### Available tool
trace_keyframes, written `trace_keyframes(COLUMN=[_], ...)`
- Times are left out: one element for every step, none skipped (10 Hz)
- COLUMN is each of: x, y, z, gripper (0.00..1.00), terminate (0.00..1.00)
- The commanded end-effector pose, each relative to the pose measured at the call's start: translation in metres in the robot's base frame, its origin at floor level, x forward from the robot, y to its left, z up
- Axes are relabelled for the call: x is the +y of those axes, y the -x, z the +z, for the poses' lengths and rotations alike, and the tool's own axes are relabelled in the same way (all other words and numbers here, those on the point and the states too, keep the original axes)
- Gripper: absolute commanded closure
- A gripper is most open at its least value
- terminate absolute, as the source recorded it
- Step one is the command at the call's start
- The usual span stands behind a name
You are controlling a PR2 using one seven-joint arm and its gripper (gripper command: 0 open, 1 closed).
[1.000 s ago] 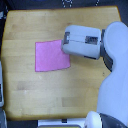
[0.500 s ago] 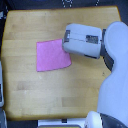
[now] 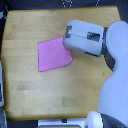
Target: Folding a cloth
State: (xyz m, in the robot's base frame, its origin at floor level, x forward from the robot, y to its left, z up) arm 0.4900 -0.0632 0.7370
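We look down on a light wooden tabletop (image 3: 35, 95) with visible grain, which fills most of the exterior view. Beyond its far edge we see only a dark strip with something small and pale on it, too blurred to name. Pale shapes show past the table's edges at the exterior view's left and along the bottom, also too blurred to name.

The cloth (image 3: 52, 55), a plain pink piece, lies on the table with its right side drawn up toward the gripper, a little toward the far side of the table's middle, turned slightly askew to the table's edges.

The arm (image 3: 116, 60) reaches in from the exterior view's right, white and bulky. Its gripper (image 3: 66, 40) ends over the cloth's upper right corner. We cannot tell whether its fingers are spread or pressed together.
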Motion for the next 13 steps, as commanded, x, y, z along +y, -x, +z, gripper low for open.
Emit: trace_keyframes(x=[-0.004,0.004,0.01,0.03,0.064,0.069,0.103,0.111,0.127,0.155,0.175,0.187,0.19], y=[-0.009,-0.003,-0.002,-0.005,-0.009,-0.009,-0.01,-0.01,-0.007,-0.002,0.001,0.011,0.017], z=[0.035,0.047,0.049,0.052,0.058,0.059,0.069,0.072,0.076,0.078,0.078,0.078,0.079], gripper=[1.0,1.0,1.0,1.0,1.0,1.0,1.0,1.0,1.0,1.0,1.0,1.0,1.0], terminate=[0.0,0.0,0.0,0.0,0.0,0.0,0.0,0.0,0.0,0.0,0.0,0.0,0.0])
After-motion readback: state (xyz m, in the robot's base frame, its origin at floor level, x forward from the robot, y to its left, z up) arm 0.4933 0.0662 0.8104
